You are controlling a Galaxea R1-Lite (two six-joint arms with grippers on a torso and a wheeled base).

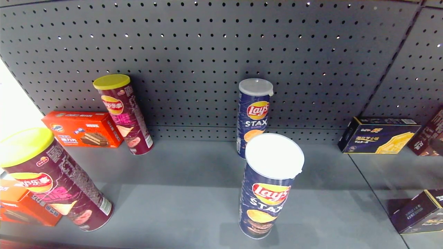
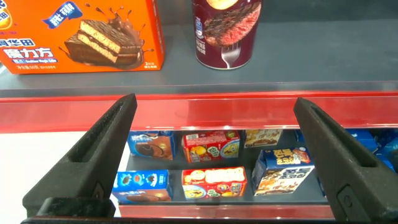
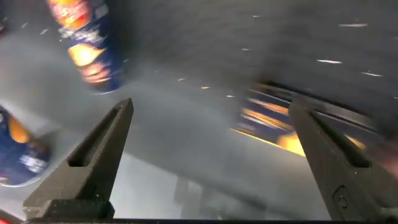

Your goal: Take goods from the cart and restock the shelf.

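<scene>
**Hovering with both pincers spread and empty at the shelf**

I have the left gripper (image 2: 214,171) with its jaws wide apart and nothing between them, just off the red front edge (image 2: 199,106) of the shelf (image 1: 193,180). The right gripper (image 3: 211,165) is equally wide and empty over the shelf's right half (that view is smeared, so I'll claim no more).

Outward from the left gripper, an orange box (image 2: 81,34) and a maroon can (image 2: 225,31) stand side by side at the front left corner. Toward the back edge, against the pegboard (image 1: 207,52), a second orange box (image 1: 83,128) sits just beside a second maroon can (image 1: 123,112). At mid-shelf the front blue can (image 1: 268,186) stands upright near the front edge, with the rear blue can (image 1: 253,116) behind it at the back edge. Toward the right end there is a dark box (image 1: 380,135) at the back and another dark box (image 1: 418,211) at the front.

I judge these goods light. The cans are stiff tubes with glossy, slippery walls, and they are tall enough to tip. I'd close across the mid-body, never on the thin lid. The boxes are thin card that dents, so I'd take them across the narrow sides with a gentle squeeze.
</scene>
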